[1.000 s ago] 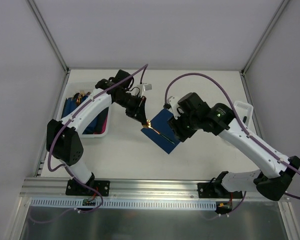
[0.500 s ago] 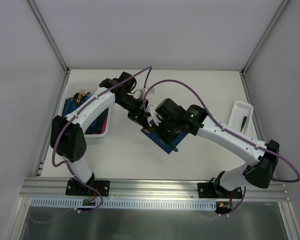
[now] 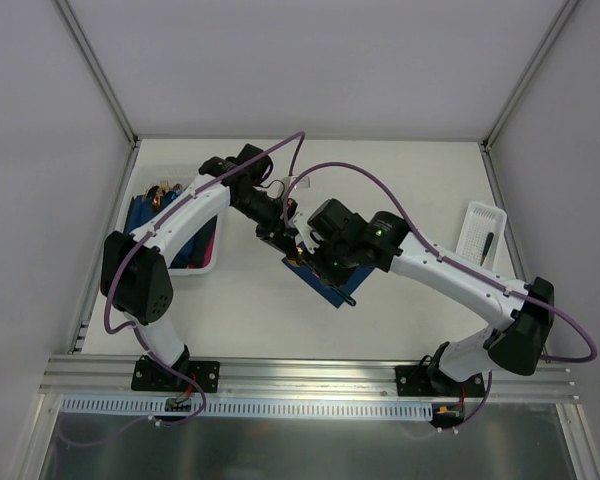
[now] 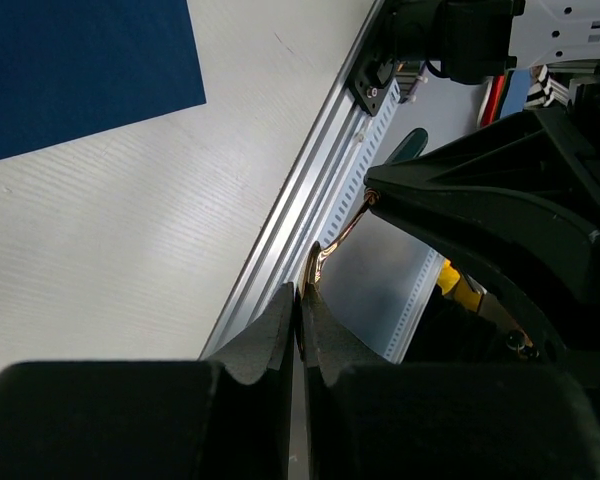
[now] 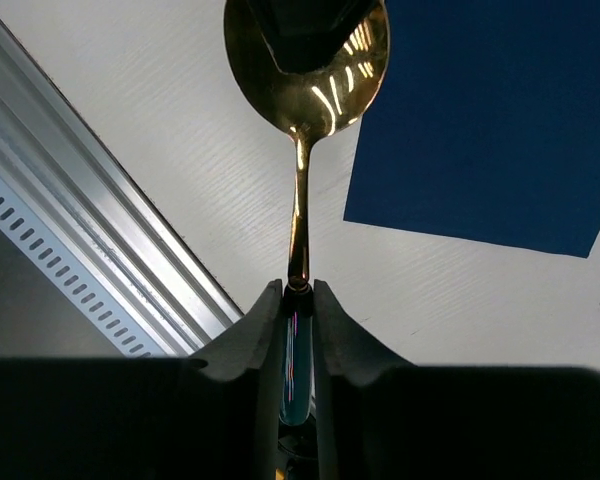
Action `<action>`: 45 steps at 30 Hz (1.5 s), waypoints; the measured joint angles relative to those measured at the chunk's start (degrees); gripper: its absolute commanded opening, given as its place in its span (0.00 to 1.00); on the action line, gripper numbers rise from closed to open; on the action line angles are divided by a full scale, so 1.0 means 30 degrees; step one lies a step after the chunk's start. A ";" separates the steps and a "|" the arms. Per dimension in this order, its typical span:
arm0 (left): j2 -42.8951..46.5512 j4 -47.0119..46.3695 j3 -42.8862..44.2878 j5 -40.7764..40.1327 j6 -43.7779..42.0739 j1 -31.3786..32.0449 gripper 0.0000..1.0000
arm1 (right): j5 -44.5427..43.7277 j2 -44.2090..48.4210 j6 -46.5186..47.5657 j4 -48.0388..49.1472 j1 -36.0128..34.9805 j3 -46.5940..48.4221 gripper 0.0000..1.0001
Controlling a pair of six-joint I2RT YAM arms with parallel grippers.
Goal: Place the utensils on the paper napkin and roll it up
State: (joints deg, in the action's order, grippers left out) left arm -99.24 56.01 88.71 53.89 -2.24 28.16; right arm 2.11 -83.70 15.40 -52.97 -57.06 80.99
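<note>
While the counter and the blue napkin lie below the right pincer, a little to one side, that pincer is pressed onto the handle of the gold spoon and the left pincer pinches its bowl end. The hand-over should go best if the left lets go only once the right's hold looks firm, before the spoon is lowered flat near the napkin's edge.

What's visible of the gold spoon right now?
The gold spoon is polished, mirror-like metal: an oval bowl on a slim, straight handle. It hangs above the table beside the navy napkin, gripped at two points: the right gripper pinches the middle of the handle, the left gripper the bowl end.
</note>
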 measured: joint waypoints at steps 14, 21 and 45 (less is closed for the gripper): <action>0.0015 0.0073 0.0401 -0.0138 -0.0109 -0.0175 0.77 | 0.0044 -0.0044 -0.0117 0.0372 -0.0036 -0.0896 0.00; 0.0962 -0.1421 0.2514 -0.1727 0.1144 -0.4575 0.99 | 0.0160 0.1056 -0.1807 0.1421 0.1086 -0.2973 0.00; 1.1555 -1.0018 -0.5027 -0.8189 0.5537 -0.6171 0.99 | 0.0270 -0.8590 -1.0142 0.6972 0.7060 -0.0510 0.00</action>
State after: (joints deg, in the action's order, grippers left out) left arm -64.58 25.96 73.63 29.32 14.37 9.65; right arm 2.92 -109.47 -15.03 -32.05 -35.88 79.46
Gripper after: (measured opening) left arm 0.987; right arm 0.141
